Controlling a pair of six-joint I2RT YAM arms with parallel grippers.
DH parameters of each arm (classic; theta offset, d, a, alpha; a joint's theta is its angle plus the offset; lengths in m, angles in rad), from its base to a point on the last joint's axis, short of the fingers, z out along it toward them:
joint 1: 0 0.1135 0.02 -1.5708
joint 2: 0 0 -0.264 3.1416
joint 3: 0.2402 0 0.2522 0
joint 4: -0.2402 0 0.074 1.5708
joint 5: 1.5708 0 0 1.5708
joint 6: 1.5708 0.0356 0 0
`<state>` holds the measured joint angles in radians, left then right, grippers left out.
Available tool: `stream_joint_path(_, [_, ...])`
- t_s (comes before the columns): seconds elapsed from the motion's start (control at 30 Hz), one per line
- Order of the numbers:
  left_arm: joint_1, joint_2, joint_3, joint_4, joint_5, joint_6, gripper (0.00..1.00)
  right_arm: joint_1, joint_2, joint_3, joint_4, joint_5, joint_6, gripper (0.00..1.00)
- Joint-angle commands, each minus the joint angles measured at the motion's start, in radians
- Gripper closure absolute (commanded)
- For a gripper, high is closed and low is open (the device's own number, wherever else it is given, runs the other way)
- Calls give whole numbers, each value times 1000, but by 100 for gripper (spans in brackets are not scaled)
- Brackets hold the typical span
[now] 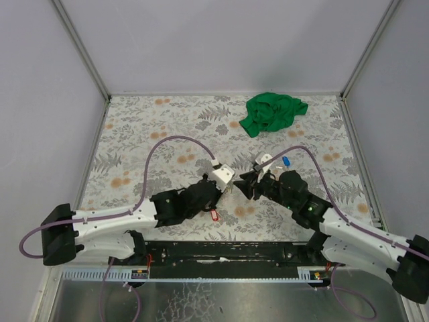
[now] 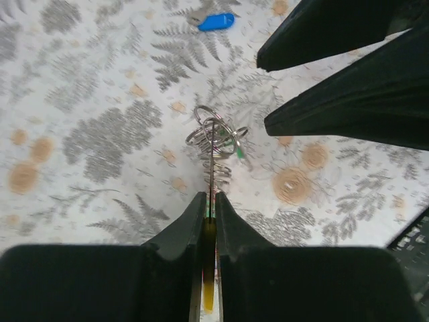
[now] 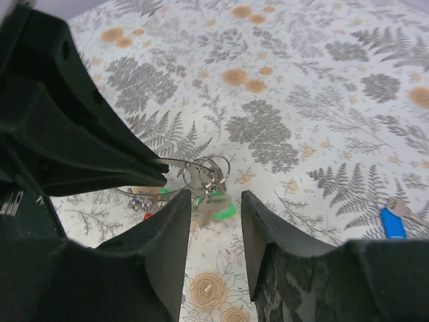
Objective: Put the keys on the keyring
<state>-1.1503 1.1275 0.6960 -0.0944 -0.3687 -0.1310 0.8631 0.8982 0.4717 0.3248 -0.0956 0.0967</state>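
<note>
On the keyring (image 2: 216, 137) in the left end effector (image 2: 209, 199) hangs a green key (image 3: 216, 206).

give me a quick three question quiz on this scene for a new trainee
1. True or false: the left gripper is shut on the keyring.
2. What lies at the far end of the table? A) a green cloth B) a plate C) a screwdriver
3. Fill in: the key between the fingers of the right gripper has a ____ head.

Key: 1 true; 2 A; 3 green
</note>
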Motion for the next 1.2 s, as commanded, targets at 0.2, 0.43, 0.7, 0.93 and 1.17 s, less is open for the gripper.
stream_joint_path(0.2, [-207, 57, 232, -215, -496, 324, 100, -21, -156, 16, -137, 63, 30, 60])
stream_joint_path(0.43, [-282, 41, 233, -198, -564, 567, 100, -103, -141, 45, -141, -100, 33, 61])
stream_joint_path(0.7, [-287, -54, -15, 193, -593, 941, 100, -128, -145, 41, -89, -236, 11, 62])
stream_joint_path(0.93, [-228, -330, -228, 403, -310, 1164, 100, -128, -129, 41, -26, -293, -15, 62])
stream_joint_path(1.17, [-107, -452, -341, 391, -64, 1157, 100, -128, -44, 34, 86, -400, -57, 60])
